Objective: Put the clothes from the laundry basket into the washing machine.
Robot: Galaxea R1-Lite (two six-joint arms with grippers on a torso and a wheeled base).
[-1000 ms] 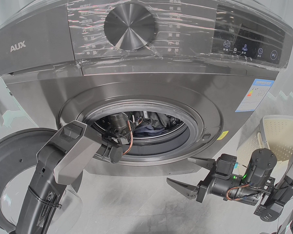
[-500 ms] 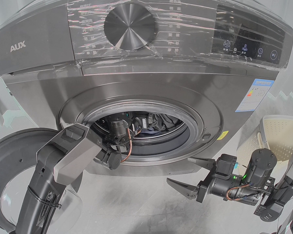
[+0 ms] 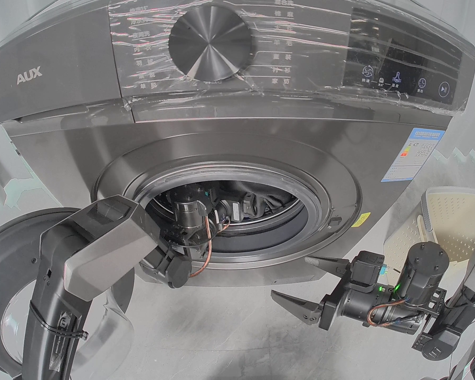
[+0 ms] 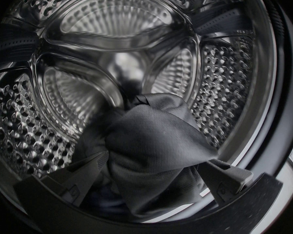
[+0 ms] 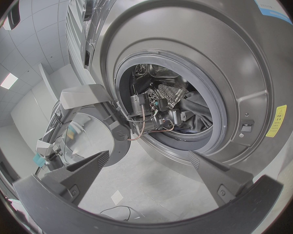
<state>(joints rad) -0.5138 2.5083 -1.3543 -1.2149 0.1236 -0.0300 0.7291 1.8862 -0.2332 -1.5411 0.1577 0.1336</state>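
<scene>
Here, in the head view, the washing machine (image 3: 237, 143) stands with its round door (image 3: 10, 259) swung open to the robot's left. The left arm (image 3: 105, 238) goes in through the opening, its wrist just past the rim. A dark garment (image 3: 266, 199) lies inside, behind that wrist. The right pincer (image 3: 290, 276) hangs low over the grey floor (image 3: 221, 333) in front of the machine, below the opening and outside it, its two fingers spread wide with nothing between them. The cream laundry basket (image 3: 459, 222) stands just beside the machine on the robot's right, behind the right arm, its perforated inner wall turned toward the camera. In the left wrist view, the left pincer (image 4: 151, 160) is inside the perforated steel drum (image 4: 120, 17) with its fingers spread apart. The dark garment (image 4: 153, 137) bunches between them in a crumpled mound low in the drum. Its folds lap against the inner sides of both fingers, which are not pressed together on it. In the right wrist view, the right pincer (image 5: 148, 153) shows the same wide spread, pointing toward the machine's front with the floor beneath it. Beyond the fingers, the left arm's wrist sits in the round opening, the dark garment (image 5: 198, 111) shows in the drum just beside it, and the open door (image 5: 78, 137) stands behind the left arm.
</scene>
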